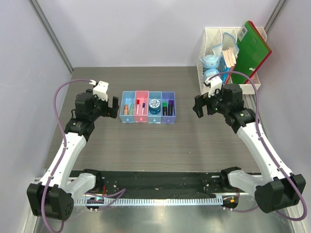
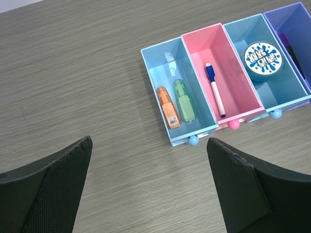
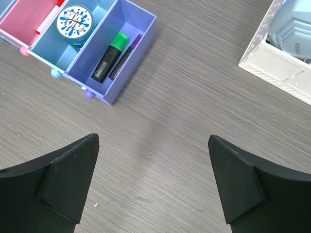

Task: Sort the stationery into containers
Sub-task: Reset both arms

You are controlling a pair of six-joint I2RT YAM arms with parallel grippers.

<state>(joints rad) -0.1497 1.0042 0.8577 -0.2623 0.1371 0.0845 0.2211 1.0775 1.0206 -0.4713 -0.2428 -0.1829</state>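
Note:
The row of four joined bins [image 1: 148, 120] stands mid-table. The left light-blue bin [image 2: 160, 82] holds the orange piece [image 2: 168, 108] and the mint-green piece [image 2: 184, 102]. The pink bin [image 2: 238, 92] holds two thin white pens [image 2: 215, 91]. The second light-blue bin [image 2: 286, 94] holds the round blue tin [image 2: 263, 58]. The purple bin [image 3: 131, 53] holds the black markers, one with a green end [image 3: 110, 58] and one with a purple end [image 3: 126, 54]. My left gripper [image 1: 113, 105] is open and empty just left of the bins. My right gripper [image 1: 198, 108] is open and empty to their right.
A white slotted rack [image 1: 214, 36] at the back right holds a green folder [image 1: 251, 51], books and pale blue items. Its corner shows in the right wrist view [image 3: 282, 68]. Grey walls enclose the table on three sides.

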